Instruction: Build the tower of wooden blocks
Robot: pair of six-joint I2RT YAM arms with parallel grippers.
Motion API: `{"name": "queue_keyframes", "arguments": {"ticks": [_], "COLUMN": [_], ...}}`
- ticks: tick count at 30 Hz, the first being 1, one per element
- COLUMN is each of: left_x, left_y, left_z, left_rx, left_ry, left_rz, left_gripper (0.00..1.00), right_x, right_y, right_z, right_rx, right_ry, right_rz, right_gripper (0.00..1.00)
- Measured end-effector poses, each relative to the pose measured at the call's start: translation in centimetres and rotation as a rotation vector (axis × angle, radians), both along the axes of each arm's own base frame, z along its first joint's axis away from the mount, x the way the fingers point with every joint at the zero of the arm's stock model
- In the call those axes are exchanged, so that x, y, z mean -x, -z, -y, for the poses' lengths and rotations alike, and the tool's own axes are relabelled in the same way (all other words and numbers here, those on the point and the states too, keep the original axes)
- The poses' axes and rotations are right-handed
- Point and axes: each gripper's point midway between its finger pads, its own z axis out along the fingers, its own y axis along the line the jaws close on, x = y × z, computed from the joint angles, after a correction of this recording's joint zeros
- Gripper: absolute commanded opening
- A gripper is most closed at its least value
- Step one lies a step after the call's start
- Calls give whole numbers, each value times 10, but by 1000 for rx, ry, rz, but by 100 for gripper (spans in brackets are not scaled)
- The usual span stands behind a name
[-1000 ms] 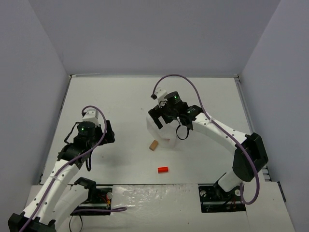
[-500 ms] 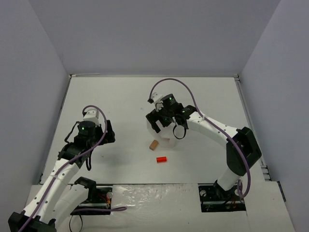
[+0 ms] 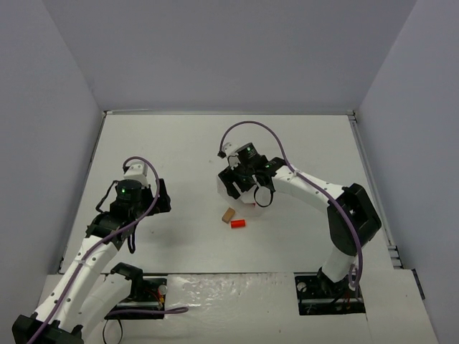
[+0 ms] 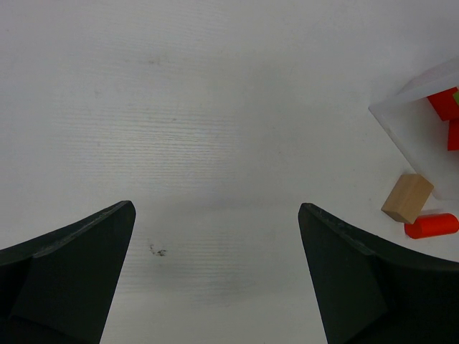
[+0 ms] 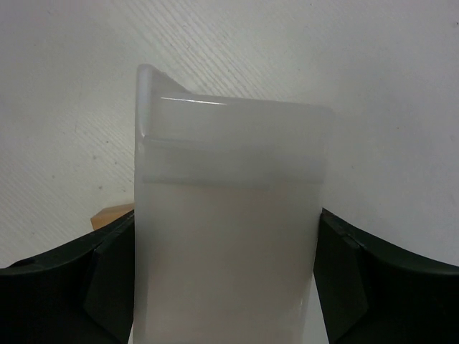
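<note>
The white desk [image 3: 165, 143] carries both arms. The left arm [image 3: 90, 254] sits at the lower left of the top view, and the right arm [image 3: 312, 188] reaches from the lower right to the centre.

At the centre the right fingers [image 5: 348, 287] are clamped on either side of a white tray [image 5: 229, 236]. In the right wrist view we see only the tray's cloudy wall filling the middle of the frame, and none of its inside. The left wrist view catches the tray's open side at its right edge, with red blocks [image 4: 445, 104] and a sliver of a green one [image 4: 456, 94] lying in it.

The left fingers [image 4: 79, 265] stand wide apart over bare desk.

We see no tower stacked yet; the blocks are loose. Just below the tray in the left wrist view a tan block [image 4: 407, 198] lies on the desk, with a red cylinder [image 4: 430, 225] just beside it.
</note>
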Motion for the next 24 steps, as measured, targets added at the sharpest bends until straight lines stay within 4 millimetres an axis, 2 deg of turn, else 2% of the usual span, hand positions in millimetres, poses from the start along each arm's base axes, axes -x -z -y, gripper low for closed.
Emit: {"name": "queue_keyframes", "arguments": {"ticks": [3,4,16,24], "left_x": [0,0,0,2], "left_y": [0,0,0,-4], "left_z": [0,0,-2,-17], "left_rx": [-1,-1,-8,-41], "left_ry": [0,0,-11,-79], "left_rz": [0,0,2,23], "left_gripper": [97,97,97,97], "right_x": [0,0,24,31], "right_y": [-1,-1,-19,-31], "right_z": [1,1,-17,-20], "right_rx": [19,32,287,384], "right_ry": [0,-1,-69,-38], "right_rz": [11,20,267,406], "right_gripper": [6,2,0,0]}}
